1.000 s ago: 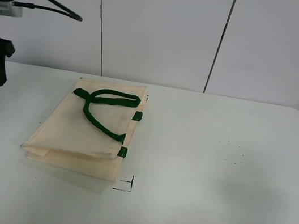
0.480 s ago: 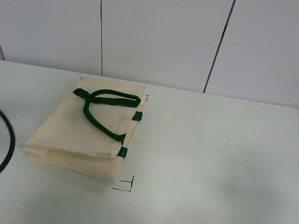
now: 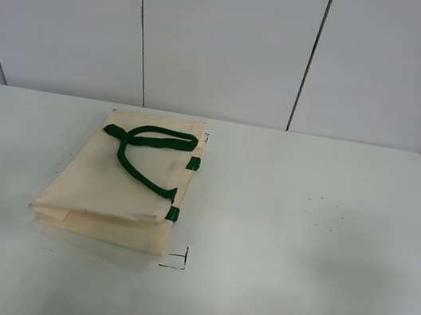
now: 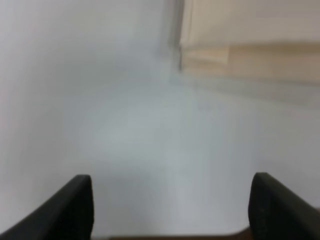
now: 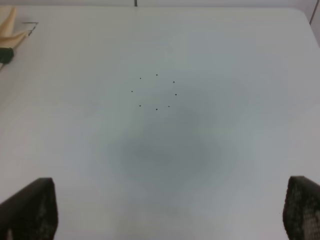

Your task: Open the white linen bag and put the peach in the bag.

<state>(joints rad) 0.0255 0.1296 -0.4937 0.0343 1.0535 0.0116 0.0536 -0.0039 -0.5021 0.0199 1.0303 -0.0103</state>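
The white linen bag (image 3: pixel 122 179) lies flat and folded on the desk (image 3: pixel 301 245), toward the left side and nearer the back edge, its green handles (image 3: pixel 146 155) looped on top. The peach shows in no view. Neither arm appears from the high camera. The blurred left wrist view shows the left gripper (image 4: pixel 170 210) with jaws apart over bare desk, the bag's edge (image 4: pixel 250 45) cut off. The right gripper (image 5: pixel 170 210) also has its jaws apart, above a ring of small dots (image 5: pixel 155 91).

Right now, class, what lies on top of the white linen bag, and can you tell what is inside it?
On the white linen bag lie its own dark green strap handles, looped across the upper face. The bag lies flat and closed, so its inside is hidden. No peach shows in any view.
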